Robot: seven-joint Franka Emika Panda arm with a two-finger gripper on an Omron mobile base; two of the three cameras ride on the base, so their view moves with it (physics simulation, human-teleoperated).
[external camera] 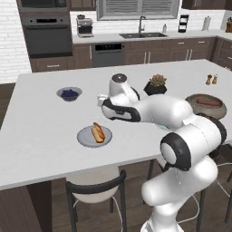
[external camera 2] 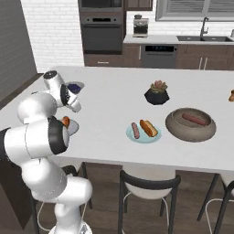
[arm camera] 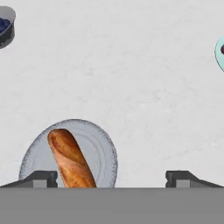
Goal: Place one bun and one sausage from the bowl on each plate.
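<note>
On the light grey plate [external camera: 86,138] [arm camera: 103,151] lies a golden bun [external camera: 97,132] [arm camera: 70,157]. My gripper [arm camera: 111,178] [external camera: 101,100] hovers above that plate, near its right edge, open, with nothing between its fingers. The teal plate [external camera 2: 144,137] carries a sausage [external camera 2: 135,130] and a second bun [external camera 2: 148,128] side by side. To its right the wide grey-brown bowl [external camera 2: 190,130] [external camera: 207,108] holds one more sausage [external camera 2: 194,119] [external camera: 208,102]. In the right base view my arm hides most of the grey plate [external camera 2: 73,128].
A small bowl of blue berries [external camera: 69,94] [arm camera: 5,26] stands behind the grey plate. A black plant pot [external camera: 155,86] [external camera 2: 156,93] sits mid-counter. Salt and pepper shakers [external camera: 211,79] stand far right. Stools line the counter's near edge.
</note>
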